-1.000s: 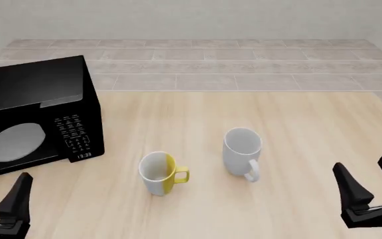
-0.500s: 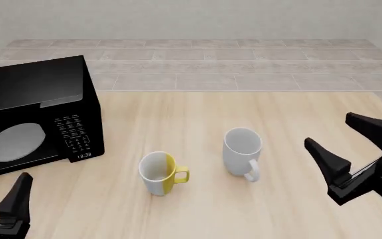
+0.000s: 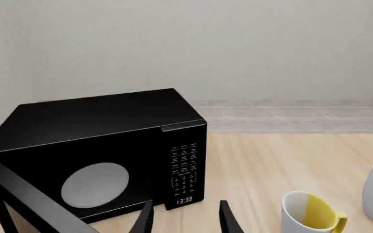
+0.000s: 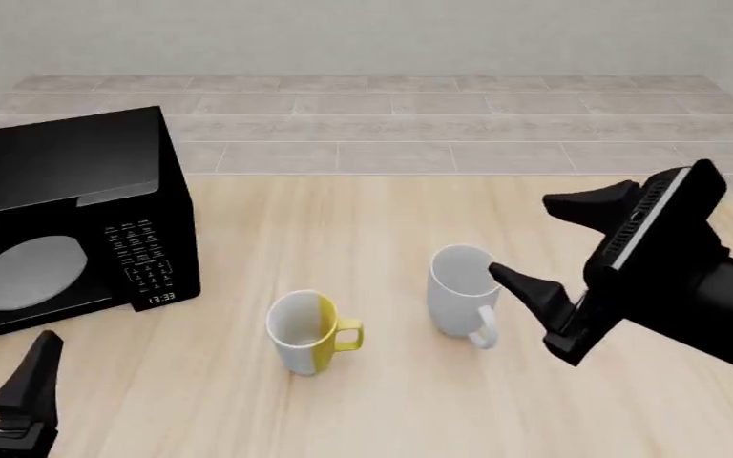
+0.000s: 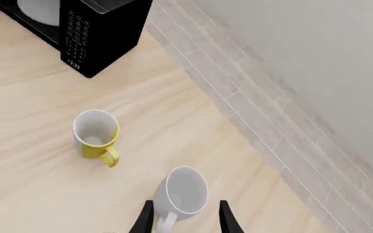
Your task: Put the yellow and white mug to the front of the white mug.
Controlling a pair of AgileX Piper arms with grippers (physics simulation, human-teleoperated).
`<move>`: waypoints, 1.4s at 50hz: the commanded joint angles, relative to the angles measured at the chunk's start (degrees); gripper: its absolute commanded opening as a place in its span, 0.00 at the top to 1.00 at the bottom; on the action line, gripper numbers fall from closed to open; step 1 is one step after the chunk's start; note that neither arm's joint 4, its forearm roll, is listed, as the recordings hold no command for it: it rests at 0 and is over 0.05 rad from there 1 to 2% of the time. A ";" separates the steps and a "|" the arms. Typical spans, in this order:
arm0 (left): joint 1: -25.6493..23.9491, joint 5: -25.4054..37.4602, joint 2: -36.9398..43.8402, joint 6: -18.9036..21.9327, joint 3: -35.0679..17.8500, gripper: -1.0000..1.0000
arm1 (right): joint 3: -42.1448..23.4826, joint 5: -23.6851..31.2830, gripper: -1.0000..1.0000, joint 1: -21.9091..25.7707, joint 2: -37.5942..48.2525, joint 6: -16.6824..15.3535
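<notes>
Pale wood tabletop (image 4: 380, 410), microwave (image 4: 68, 224) far left. Right end effector (image 4: 545, 243) spread apart, empty, right beside the white mug (image 4: 464, 289). Yellow and white mug (image 4: 305, 331) beyond it, untouched. Left end effector (image 4: 10, 401) parted, idle. Nothing moved yet.

Right gripper (image 4: 542, 237) swung up from the table's 5 o'clock corner toward 3 o'clock, now turned sideways, jaws spread, just beside the white mug (image 4: 464, 290).
</notes>
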 commanded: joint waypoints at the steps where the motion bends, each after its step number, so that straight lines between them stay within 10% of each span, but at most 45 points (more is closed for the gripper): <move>1: 0.00 0.00 0.00 0.00 0.00 0.00 | -3.90 1.60 0.00 4.24 7.55 -2.72; 70: 0.00 0.00 0.00 0.00 0.00 0.00 | -15.75 -1.01 0.00 14.50 39.94 -5.25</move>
